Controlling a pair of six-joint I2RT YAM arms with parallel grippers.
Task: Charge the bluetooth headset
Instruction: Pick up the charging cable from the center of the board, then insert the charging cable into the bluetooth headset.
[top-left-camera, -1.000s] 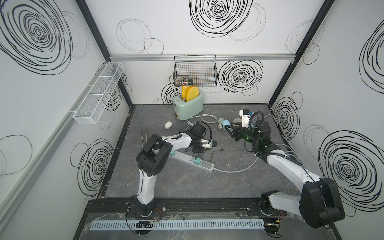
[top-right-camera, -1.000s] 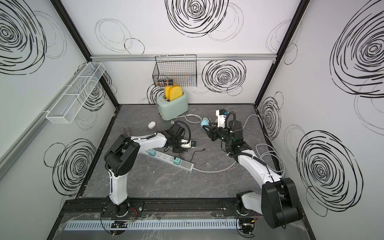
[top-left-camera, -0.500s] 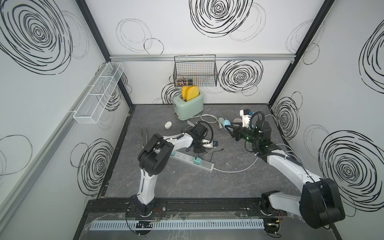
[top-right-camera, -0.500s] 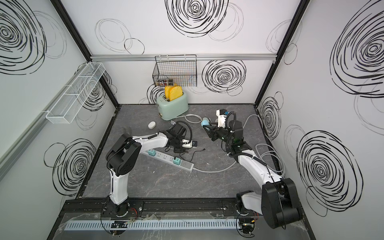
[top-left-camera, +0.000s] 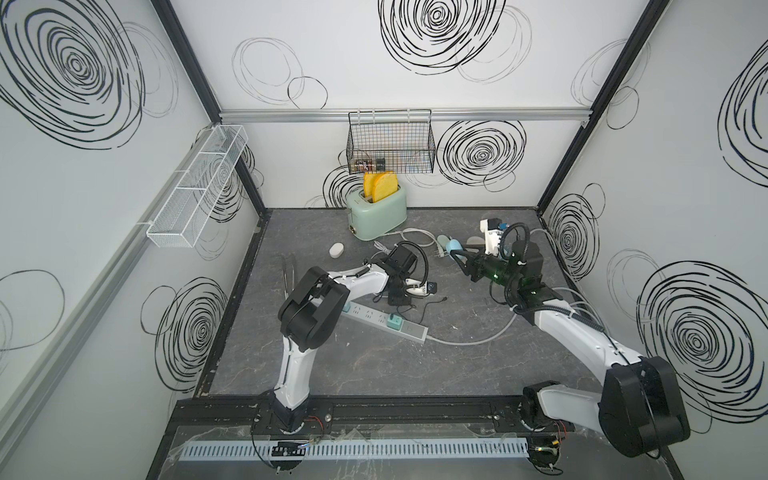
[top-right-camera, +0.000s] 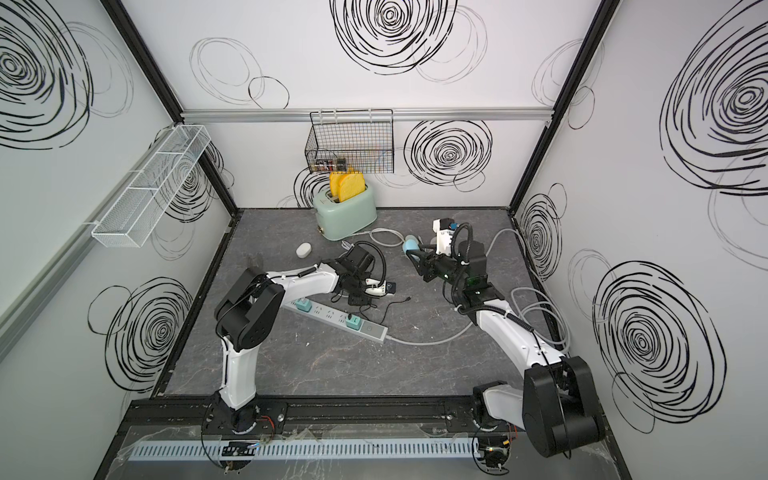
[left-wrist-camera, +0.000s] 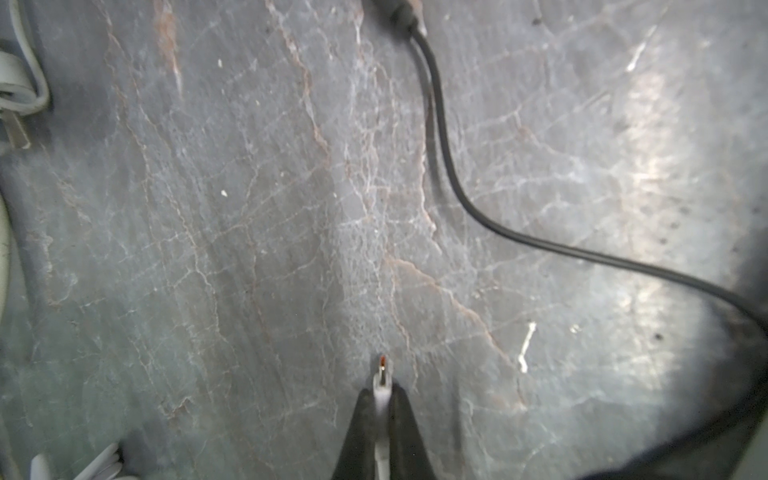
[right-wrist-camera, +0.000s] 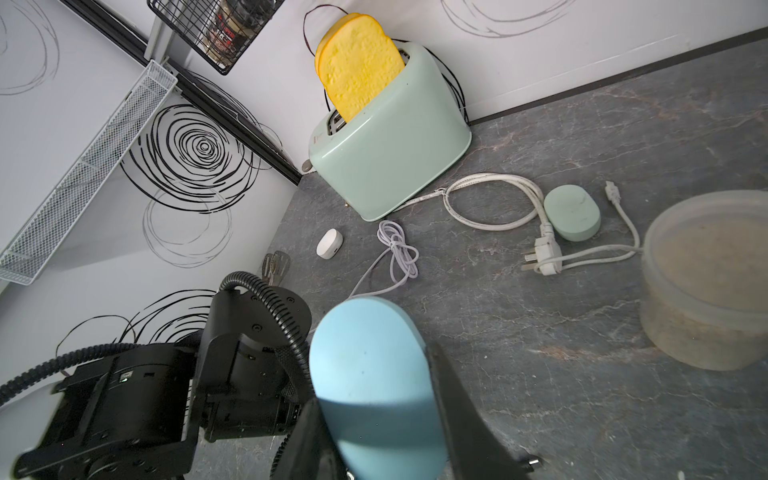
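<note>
The toaster (top-left-camera: 380, 216) stands at the back, under the wire basket (top-left-camera: 390, 141) — the power strip (top-left-camera: 409, 328) lies before it.

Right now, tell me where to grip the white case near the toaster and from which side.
Grip the white case across its narrower middle, from straight above. It lies flat on the table, an oval pebble with rounded ends, nothing touching it.

Mint-green toaster (top-left-camera: 378, 212), yellow toast (top-left-camera: 380, 185), light-blue case (right-wrist-camera: 374, 374), grey veined tabletop (top-left-camera: 374, 365), white walls (top-left-camera: 345, 50) with black swirls.

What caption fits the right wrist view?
Right pincer grips a blue case, with the toaster and a white plug beyond.
</note>
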